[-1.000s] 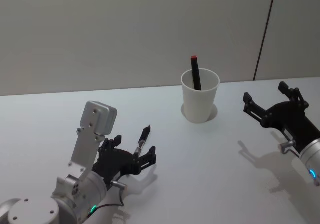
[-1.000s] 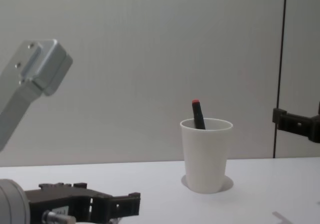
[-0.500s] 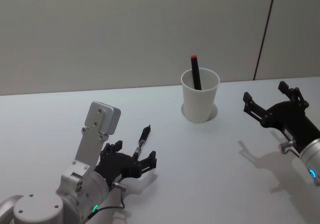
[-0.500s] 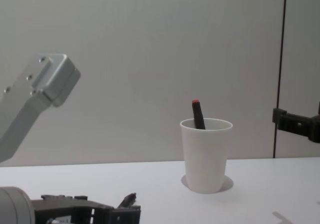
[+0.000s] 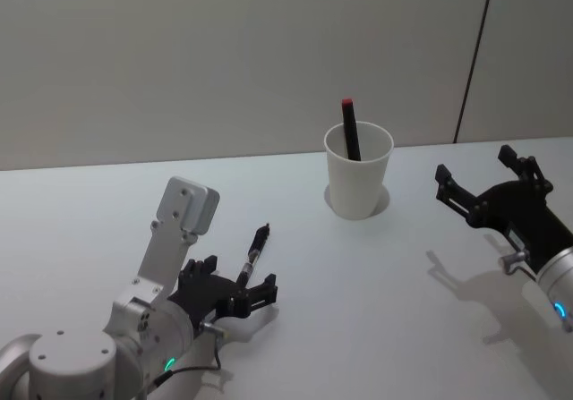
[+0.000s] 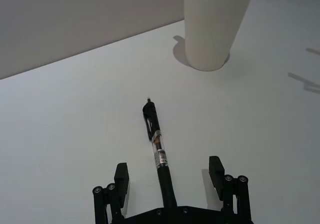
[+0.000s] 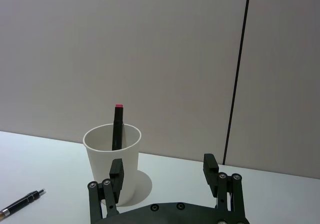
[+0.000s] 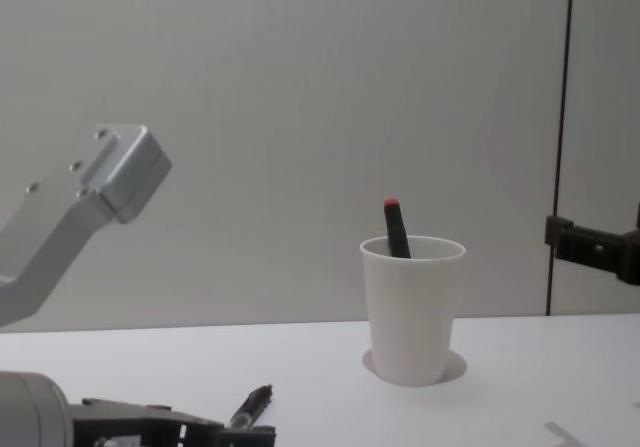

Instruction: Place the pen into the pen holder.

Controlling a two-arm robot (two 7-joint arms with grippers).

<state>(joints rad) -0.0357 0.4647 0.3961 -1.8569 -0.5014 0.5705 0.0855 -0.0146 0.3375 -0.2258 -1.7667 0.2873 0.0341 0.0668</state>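
Left wrist view shows the left pincer (image 6: 169, 168) spread open astride the pen (image 6: 156, 139) on the table (image 6: 70, 129).

Pen holder (image 5: 358, 185): plain white. Pen (image 6: 159, 156): black, clear mid-section with pale label band. Marker (image 5: 349, 136): black body, red tip. Counter (image 5: 376, 275): white. Left end effector (image 5: 242, 279), right end effector (image 5: 474, 163): matte black. Left arm housing (image 5: 183, 212): silver-grey. Wall (image 5: 179, 60): beige-grey, 1 dark vertical seam (image 5: 474, 55).

pen holder (image 5: 358, 185): matt paper | pen (image 6: 159, 154): glossy plastic | table (image 5: 403, 319): smooth, matt
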